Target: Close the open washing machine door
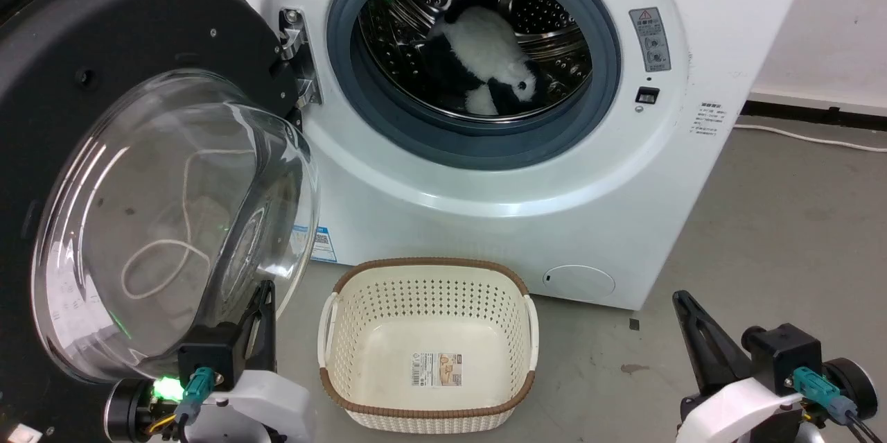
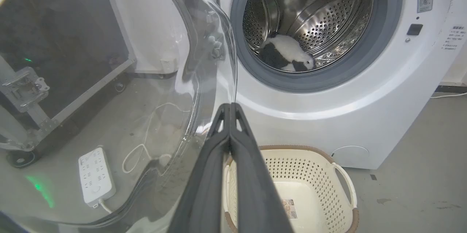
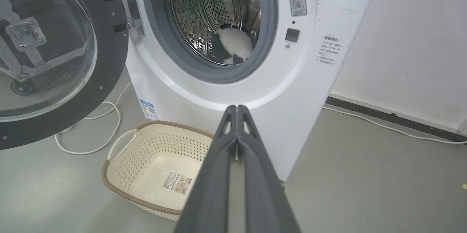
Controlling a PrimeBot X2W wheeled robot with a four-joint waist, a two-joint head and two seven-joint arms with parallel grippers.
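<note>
Door, washing machine (image 1: 138, 27): large round panel, glossy black frame, with a bulging clear glass porthole (image 1: 159, 221) at its centre.

Location: swung wide open at the left of the white washing machine (image 1: 554, 221). It hangs from a metal hinge (image 1: 299, 58) beside the grey rubber ring (image 1: 388, 124), with its inner face and bowl turned toward the robot.

Handling (judged): rigid throughout and probably heavy for its size, given the thick glass. It turns on the hinge alone, so it calls for a push rather than a grasp. The glass is smooth and curved, likely slippery under narrow fingers, and breakable. The black frame is the safer place to press, as far from the hinge as can be reached, where leverage is best. A firm last press is likely needed for the catch (image 1: 646, 95) to take.

Left gripper (image 1: 263, 297): fingers pressed together, holding nothing, just beside the lower right edge of the bowl. Whether it touches the glass cannot be told.

Right gripper (image 1: 684, 301): likewise closed and empty, low at the right, well apart from the door.

Also present: a black-and-white plush toy (image 1: 485, 55) inside the drum, and a cream perforated basket (image 1: 426, 270) on the floor before the machine, near the door's swing. Whether the door's lower edge clears the basket cannot be told.
</note>
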